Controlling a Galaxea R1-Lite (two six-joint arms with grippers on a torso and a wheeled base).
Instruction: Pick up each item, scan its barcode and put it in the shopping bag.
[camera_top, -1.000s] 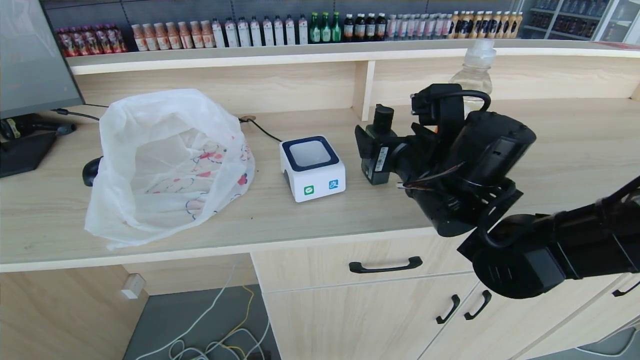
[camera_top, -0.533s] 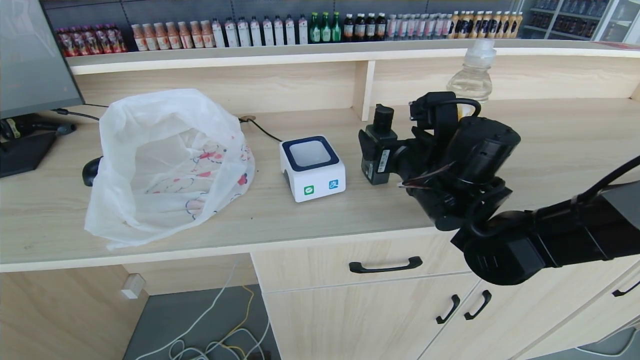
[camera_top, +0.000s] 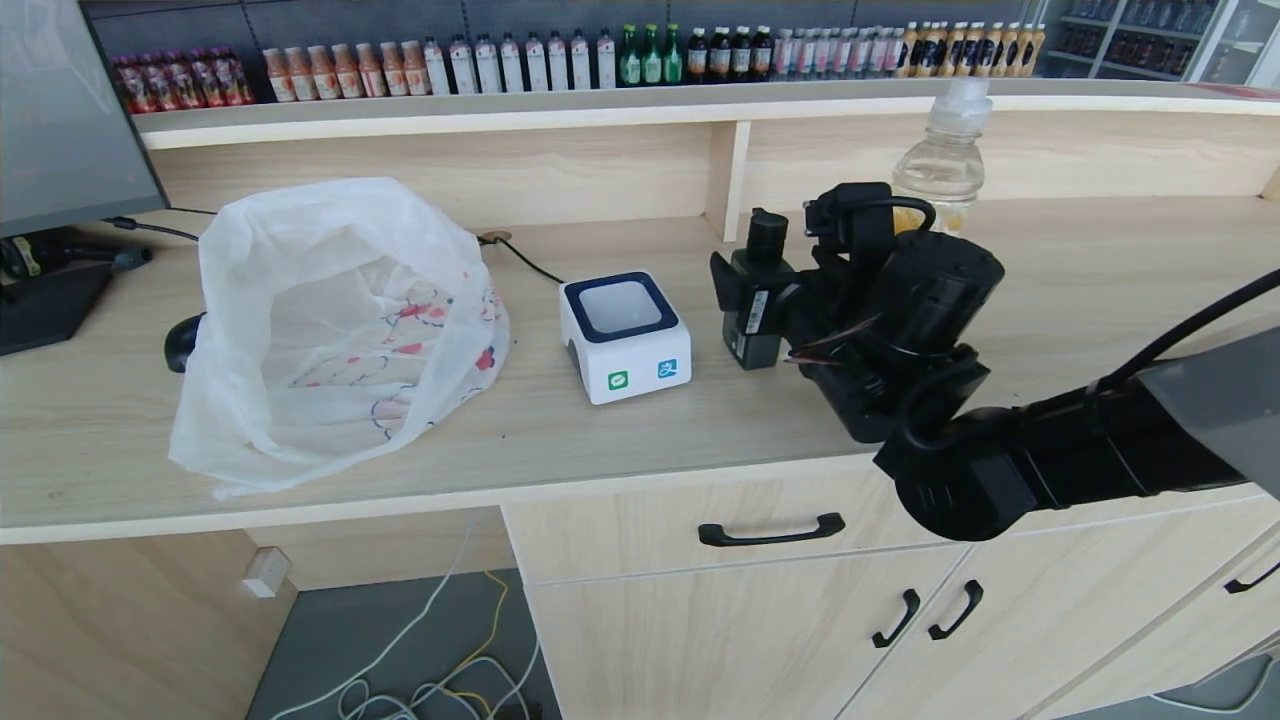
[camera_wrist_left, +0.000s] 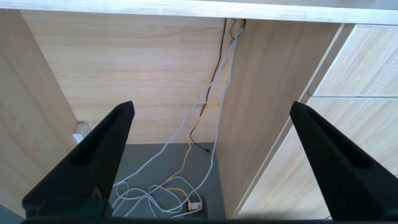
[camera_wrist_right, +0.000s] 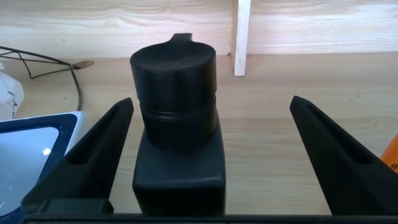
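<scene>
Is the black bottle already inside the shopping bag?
No, the black bottle stands on the counter beside the scanner, apart from the shopping bag.

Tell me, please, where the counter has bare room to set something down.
Bare counter lies in front of the scanner, between the shopping bag and the right gripper, and right of the clear bottle. It is crowded around the black bottle.

Clear bottle half hidden behind right arm, monitor cropped
</scene>
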